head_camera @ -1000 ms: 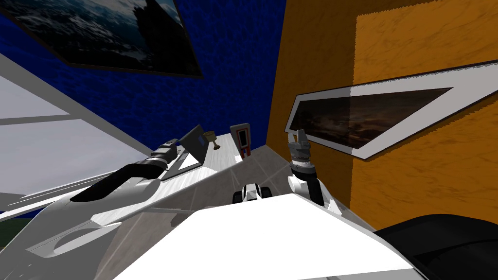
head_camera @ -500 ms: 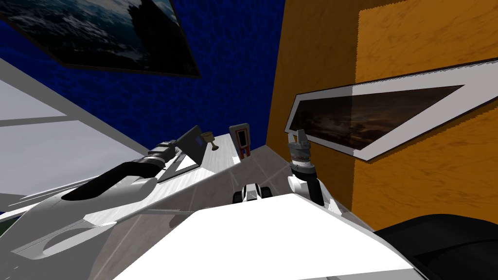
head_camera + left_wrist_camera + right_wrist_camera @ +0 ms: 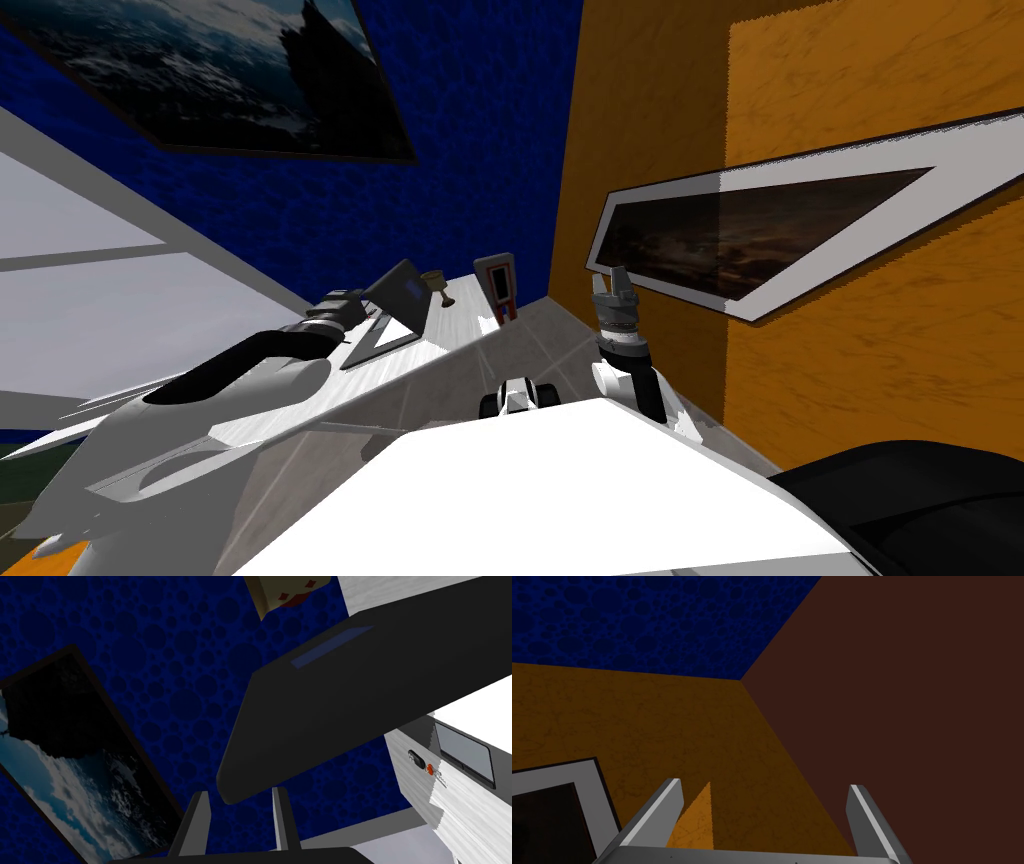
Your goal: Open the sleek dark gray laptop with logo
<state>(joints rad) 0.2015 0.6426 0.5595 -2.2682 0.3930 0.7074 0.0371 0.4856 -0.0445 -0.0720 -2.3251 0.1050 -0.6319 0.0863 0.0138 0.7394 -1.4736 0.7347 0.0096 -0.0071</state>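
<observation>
The left pincer point(image 3: 240, 791) has its fingers drawn in to a narrow gap around the free corner of the lid point(image 3: 350, 691), but it is not clamped there. The right pincer point(image 3: 764, 783) is held raised on the robot's right side with its fingers apart, holding nothing.

**Location.** The laptop point(image 3: 400, 300) sits on the light table point(image 3: 455, 325), ahead of the robot on its left. The dark grey lid is already lifted well clear of the base point(image 3: 385, 342). A blue strip marks its outer face. A small goblet point(image 3: 433, 284) stands on the table just beyond the laptop.

**Handling (assessed).**
- The lid is thin, stiff and smooth. Thin blade fingers are likely to slip on it if the grip is light.
- The hinge probably resists with steady friction, so the pull should follow the lid's arc and not a straight line.
- The base looks light and may slide or tip up on the table if the lid is driven quickly.
- The screen side is the fragile part. Keep contact to the rim.

**Where to take hold.** The free edge farthest from the hinge gives the best leverage. A corner hold is usable, but it loads the lid in twist. A hold nearer the middle of that edge would spread the load evenly.
</observation>
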